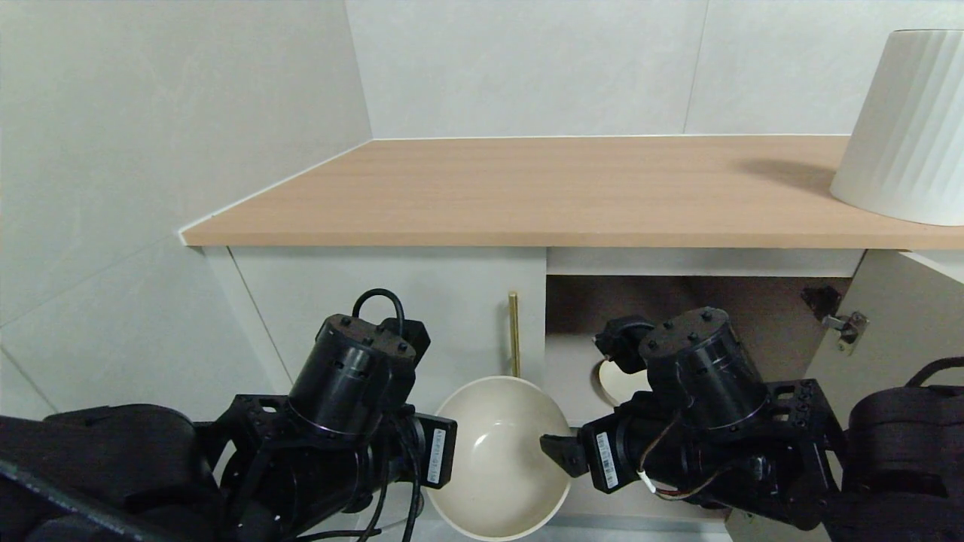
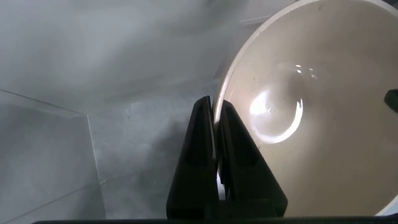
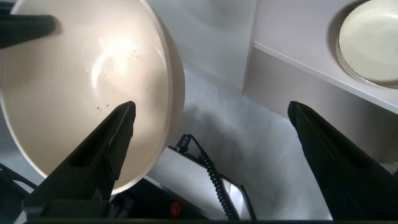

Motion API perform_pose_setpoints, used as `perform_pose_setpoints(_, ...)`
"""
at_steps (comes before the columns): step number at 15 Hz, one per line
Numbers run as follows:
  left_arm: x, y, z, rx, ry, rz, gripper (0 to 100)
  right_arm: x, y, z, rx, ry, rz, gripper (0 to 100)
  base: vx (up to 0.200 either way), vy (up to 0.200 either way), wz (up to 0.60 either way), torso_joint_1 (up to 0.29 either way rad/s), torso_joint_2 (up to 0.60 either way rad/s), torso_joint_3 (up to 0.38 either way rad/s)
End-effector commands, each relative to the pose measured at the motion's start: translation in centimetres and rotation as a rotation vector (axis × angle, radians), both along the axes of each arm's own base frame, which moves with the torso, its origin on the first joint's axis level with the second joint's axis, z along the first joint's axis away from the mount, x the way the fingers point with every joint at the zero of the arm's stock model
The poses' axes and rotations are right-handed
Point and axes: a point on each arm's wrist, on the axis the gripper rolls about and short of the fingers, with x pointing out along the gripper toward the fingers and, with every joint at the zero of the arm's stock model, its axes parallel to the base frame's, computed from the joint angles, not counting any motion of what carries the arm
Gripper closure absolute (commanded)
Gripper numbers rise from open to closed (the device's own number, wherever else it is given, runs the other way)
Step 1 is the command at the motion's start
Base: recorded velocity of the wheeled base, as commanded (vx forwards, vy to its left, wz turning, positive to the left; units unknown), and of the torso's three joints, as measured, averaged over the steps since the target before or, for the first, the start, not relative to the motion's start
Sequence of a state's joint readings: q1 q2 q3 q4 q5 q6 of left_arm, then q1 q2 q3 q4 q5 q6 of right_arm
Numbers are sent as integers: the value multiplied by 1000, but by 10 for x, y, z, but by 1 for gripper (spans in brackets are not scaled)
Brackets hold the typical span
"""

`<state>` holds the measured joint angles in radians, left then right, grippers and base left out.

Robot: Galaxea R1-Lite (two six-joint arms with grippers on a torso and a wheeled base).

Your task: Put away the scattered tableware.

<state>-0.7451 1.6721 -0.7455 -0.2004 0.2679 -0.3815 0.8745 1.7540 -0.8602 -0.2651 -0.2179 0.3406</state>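
The wooden table has a big white ribbed thing on it. Below, a cream plate lies on the cupboard shelf.

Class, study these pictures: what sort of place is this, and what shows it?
Probably a home kitchen: a wooden countertop over a white cupboard, a plate on its shelf, and a cream bowl in the left gripper.

White lampshade cut by right edge, plate half hidden behind right arm

Pale tiled walls; wood countertop over white cabinet.
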Motion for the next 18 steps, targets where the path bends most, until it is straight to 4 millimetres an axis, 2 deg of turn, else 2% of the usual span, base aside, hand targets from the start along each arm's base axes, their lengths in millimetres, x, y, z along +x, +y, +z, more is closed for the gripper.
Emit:
perform_pose_setpoints(1,-1,0,1,-2,-2,-1,100,1,1,-2,-4,3,0,100,0,0,0,0,0,0)
perform_pose_setpoints(15,-1,0,0,2,2,-1,100,0,1,-1,6,10,-2,100,0,0,0,0,0,0)
perform_pose_setpoints(16,-1,1,-1,3,3,-1,0,-1,1,-2,4,11,-2,100,0,0,0,0,0,0)
perform_pose_setpoints(18,-2,0,-1,3,3,-3,0,0,1,-2,3,12,-2,100,0,0,0,0,0,0)
